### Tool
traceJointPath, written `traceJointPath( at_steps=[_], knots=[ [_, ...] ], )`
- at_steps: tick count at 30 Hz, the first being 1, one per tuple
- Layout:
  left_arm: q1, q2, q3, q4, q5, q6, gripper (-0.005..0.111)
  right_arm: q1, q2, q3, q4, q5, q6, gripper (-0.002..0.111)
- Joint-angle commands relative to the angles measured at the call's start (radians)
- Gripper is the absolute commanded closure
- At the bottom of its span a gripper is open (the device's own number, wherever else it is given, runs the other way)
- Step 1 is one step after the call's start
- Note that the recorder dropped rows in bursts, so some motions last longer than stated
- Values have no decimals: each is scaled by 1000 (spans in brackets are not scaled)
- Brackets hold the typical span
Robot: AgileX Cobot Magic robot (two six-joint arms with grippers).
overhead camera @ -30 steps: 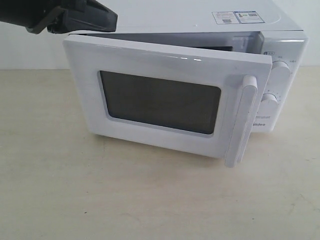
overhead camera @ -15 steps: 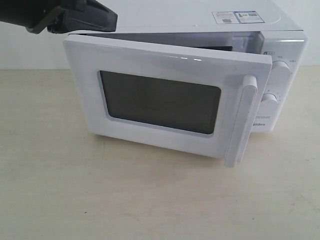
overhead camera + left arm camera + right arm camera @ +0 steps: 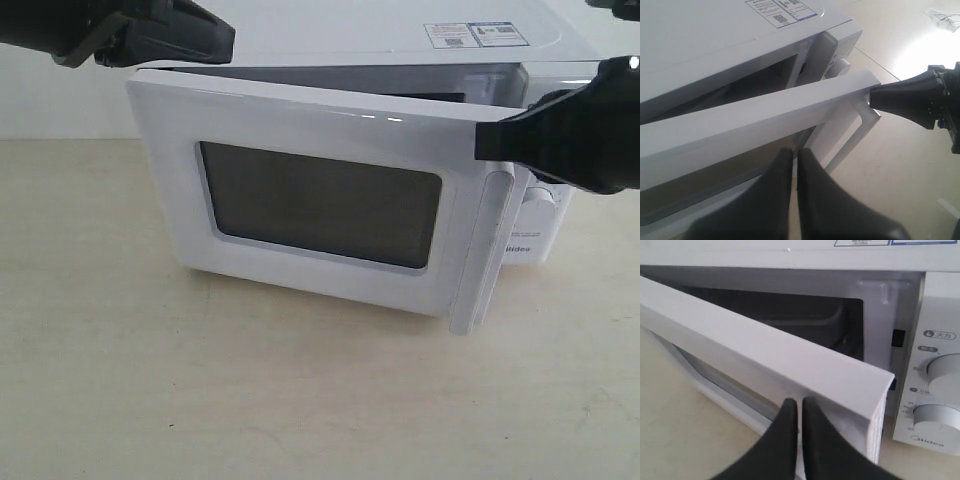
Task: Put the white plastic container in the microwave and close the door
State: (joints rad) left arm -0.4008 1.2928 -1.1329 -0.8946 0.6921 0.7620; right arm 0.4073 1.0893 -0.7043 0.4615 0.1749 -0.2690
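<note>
The white microwave (image 3: 380,40) stands on the table with its door (image 3: 320,205) ajar, swung partway out. The door's bar handle (image 3: 478,260) is at its free edge. My right gripper (image 3: 480,140) is shut and empty, its tip against the door's outer face at the upper corner above the handle; in the right wrist view the right gripper (image 3: 800,401) sits just in front of the door's top edge (image 3: 765,350). My left gripper (image 3: 226,40) is shut and empty, above the door's hinge-side corner. The white plastic container is hidden; the dark cavity (image 3: 790,320) shows nothing I can make out.
Two round dials (image 3: 945,371) and the Midea logo (image 3: 926,441) sit on the panel right of the door. A sticker (image 3: 475,34) lies on the microwave's top. The beige tabletop (image 3: 200,380) spreads in front.
My right gripper has come in from the right and now sits at the door's upper free corner. The door and the left gripper have not moved.
</note>
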Motion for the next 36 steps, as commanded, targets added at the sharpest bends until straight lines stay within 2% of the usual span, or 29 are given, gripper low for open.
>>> traceJointPath(
  at_steps=[1,21,36],
  knots=[
    [-2,-11,-8,-14,-15,-5,102,4,28,-3,-2,-83,-9,108],
    [-2,-11,-8,-12,-23,-2,102,2,110,-5,0,-302,-6,108],
    [-2,-11,-8,-14,-23,-2,102,2,181,-5,0,-384,-8,108]
  ],
)
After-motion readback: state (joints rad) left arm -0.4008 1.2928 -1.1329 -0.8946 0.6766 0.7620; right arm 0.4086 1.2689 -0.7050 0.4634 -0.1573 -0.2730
